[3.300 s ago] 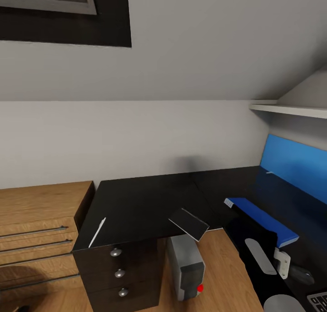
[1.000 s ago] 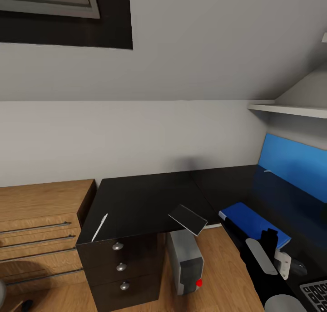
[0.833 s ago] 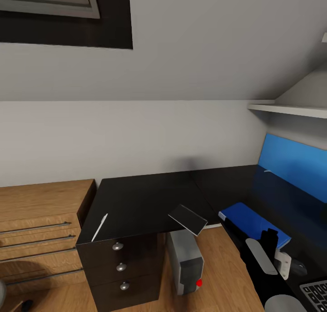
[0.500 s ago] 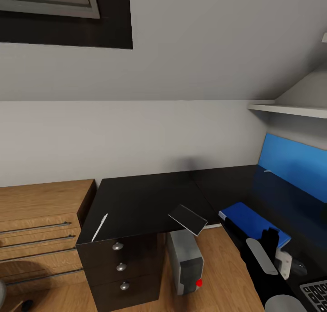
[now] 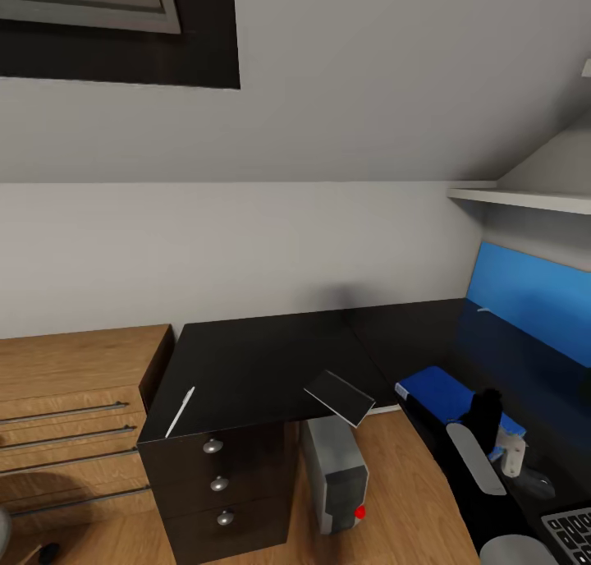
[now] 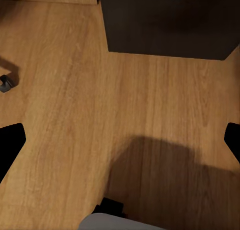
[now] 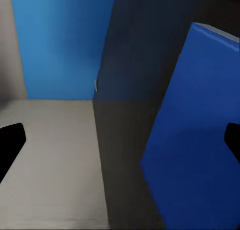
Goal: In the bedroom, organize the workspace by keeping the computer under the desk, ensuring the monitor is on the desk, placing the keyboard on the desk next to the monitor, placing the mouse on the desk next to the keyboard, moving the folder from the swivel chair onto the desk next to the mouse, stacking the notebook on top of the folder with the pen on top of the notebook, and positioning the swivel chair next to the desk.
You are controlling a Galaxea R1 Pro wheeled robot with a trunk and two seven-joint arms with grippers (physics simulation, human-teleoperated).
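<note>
While its released right pincer hovers over the folder, the keyboard is cut off.

Long L-shaped desk with matte black top, dark unit of 3 drawers at its near left corner. On the top: thin pale pen lying near the left front edge; thin dark grey notebook flat at the front edge, 1 corner jutting past it. Bright blue folder flat on the right-hand wing (white spine edge toward the inner corner), close to notebook, well apart from pen. Keyboard barely visible at the lower right, dark keys in a grey frame. Light-grey computer upright on the wooden floor, partly under the desk, just beside the drawers.
</note>
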